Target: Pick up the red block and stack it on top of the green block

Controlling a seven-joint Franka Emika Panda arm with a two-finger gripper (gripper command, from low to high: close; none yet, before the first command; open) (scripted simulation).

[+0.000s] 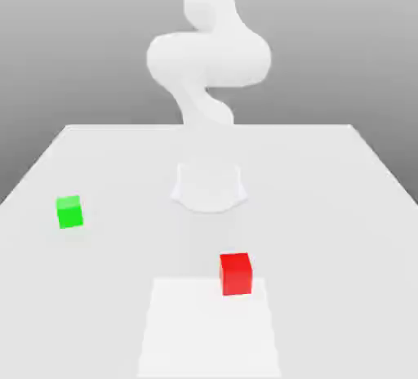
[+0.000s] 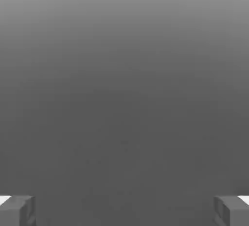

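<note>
Red block [image 1: 235, 274], a small bright red cube with smooth flat faces: sat on the pale white surface [image 1: 343, 206], near the front in the exterior view, a little to that view's right of the middle. Rested right at the back corner of a brighter white square patch [image 1: 208, 328] on that surface. Stood flat, not tilted.

Green block [image 1: 69, 211], a small bright green cube, a bit smaller than the red one: sat on the same surface too, far over on the exterior view's left and further back. Stayed well apart from the red block, with bare surface between them.

White robot arm [image 1: 208, 51]: rose up behind both blocks, curled in the middle of the exterior view, well away from each cube.

Gripper [image 2: 124, 210], seen from the hand view: two grey fingertips [image 2: 17, 210] wide apart at the two edges, with nothing held between them. Plain grey behind.
</note>
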